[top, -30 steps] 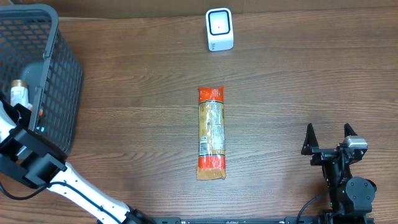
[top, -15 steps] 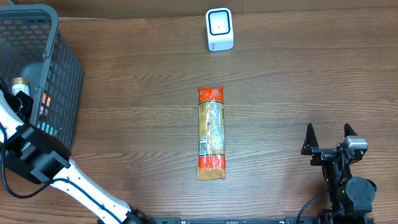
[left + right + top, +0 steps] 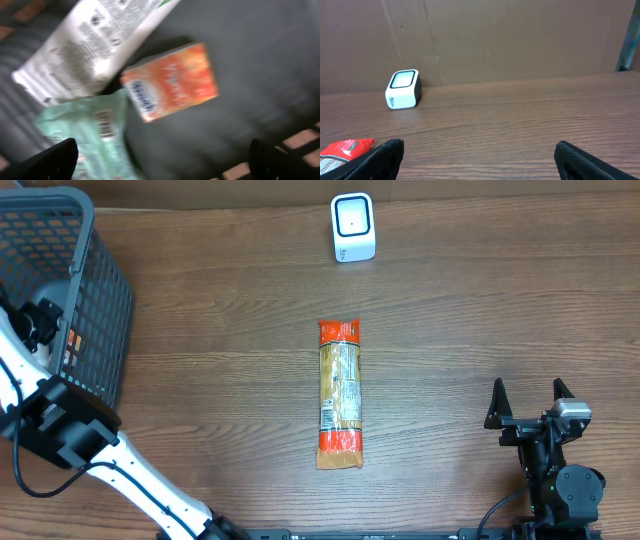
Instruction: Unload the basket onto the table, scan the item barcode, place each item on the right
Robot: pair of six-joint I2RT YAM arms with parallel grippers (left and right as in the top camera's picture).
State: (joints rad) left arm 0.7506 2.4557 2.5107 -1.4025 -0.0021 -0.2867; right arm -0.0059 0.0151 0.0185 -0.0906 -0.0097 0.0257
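A long orange and tan packet (image 3: 340,393) lies flat at the middle of the table; its red end (image 3: 345,149) shows at the lower left of the right wrist view. The white scanner (image 3: 353,227) stands at the back centre, and the right wrist view also shows this scanner (image 3: 403,89). My left gripper (image 3: 40,320) hangs over the black basket (image 3: 95,290), open (image 3: 167,165) and empty. Below it lie an orange box (image 3: 170,82), a white pouch (image 3: 95,45) and a mint-green packet (image 3: 90,130) with a barcode. My right gripper (image 3: 530,405) rests at the front right, open (image 3: 480,160) and empty.
The basket fills the table's back left corner, and my left arm (image 3: 60,430) runs along its front side. A brown cardboard wall (image 3: 520,40) stands behind the scanner.
My left gripper has opened wide over the basket. The pale item with a tan cap seen at its tip earlier no longer shows. The right arm has not moved.
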